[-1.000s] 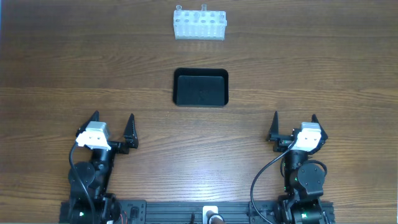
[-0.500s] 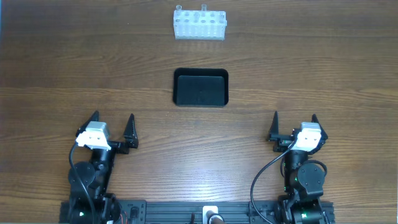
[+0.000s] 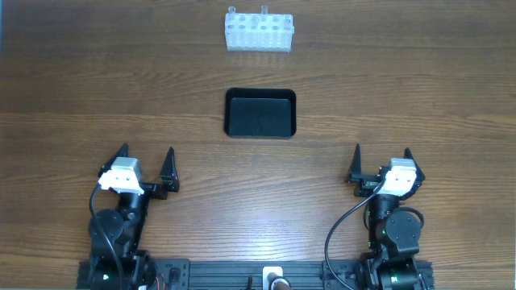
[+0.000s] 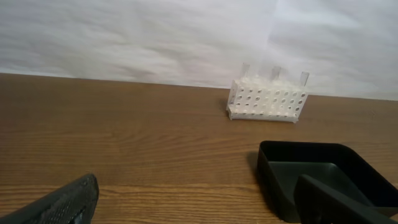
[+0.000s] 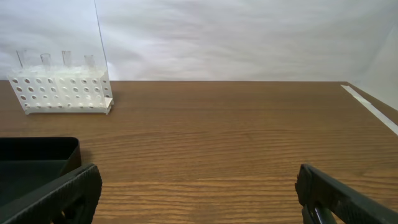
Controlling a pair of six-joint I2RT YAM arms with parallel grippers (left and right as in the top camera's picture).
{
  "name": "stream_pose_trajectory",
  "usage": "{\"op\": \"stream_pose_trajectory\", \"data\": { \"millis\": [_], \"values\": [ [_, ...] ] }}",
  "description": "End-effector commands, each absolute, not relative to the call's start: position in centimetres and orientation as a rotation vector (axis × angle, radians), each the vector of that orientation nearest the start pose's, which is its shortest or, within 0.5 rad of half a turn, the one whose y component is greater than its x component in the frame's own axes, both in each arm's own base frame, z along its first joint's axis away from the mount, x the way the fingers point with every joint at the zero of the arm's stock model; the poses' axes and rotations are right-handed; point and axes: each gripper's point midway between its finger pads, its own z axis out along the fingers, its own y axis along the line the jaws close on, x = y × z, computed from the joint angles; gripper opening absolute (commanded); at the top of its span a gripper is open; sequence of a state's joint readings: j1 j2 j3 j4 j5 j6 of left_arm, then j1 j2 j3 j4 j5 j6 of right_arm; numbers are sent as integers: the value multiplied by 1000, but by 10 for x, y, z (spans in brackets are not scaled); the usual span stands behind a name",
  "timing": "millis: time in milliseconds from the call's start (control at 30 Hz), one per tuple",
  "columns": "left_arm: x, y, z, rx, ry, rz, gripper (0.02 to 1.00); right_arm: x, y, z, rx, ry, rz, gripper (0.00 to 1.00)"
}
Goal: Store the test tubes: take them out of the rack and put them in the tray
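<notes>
A white perforated rack (image 3: 259,32) stands at the far middle of the wooden table, with clear test tubes (image 3: 264,10) sticking up from it; it also shows in the wrist views as rack (image 4: 267,99) and rack (image 5: 61,91). A black tray (image 3: 260,113) lies between the rack and the arms, with nothing in it. My left gripper (image 3: 145,157) rests open near the front left, far from both. My right gripper (image 3: 380,159) rests open near the front right, nothing between its fingers.
Bare wood surrounds the tray and rack on all sides. A pale wall backs the far table edge (image 4: 124,79). A strip of light tape (image 5: 373,109) runs along the table's right side.
</notes>
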State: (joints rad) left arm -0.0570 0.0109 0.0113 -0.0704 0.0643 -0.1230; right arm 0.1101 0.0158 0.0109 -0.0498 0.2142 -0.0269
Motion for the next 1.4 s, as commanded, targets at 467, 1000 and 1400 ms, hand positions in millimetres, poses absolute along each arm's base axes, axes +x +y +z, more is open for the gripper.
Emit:
{"op": "stream_pose_trajectory", "data": {
  "millis": [467,1000,1400],
  "values": [
    [245,-27,158,14,1645,-187,1000,245,-10,162,51,1625,-108,993],
    [244,-32,163,32,1624,-210,998,245,-10,162,51,1625,-108,991],
    [286,-32,214,26,1574,-204,996,245,-10,162,51,1625,-108,993]
  ]
}}
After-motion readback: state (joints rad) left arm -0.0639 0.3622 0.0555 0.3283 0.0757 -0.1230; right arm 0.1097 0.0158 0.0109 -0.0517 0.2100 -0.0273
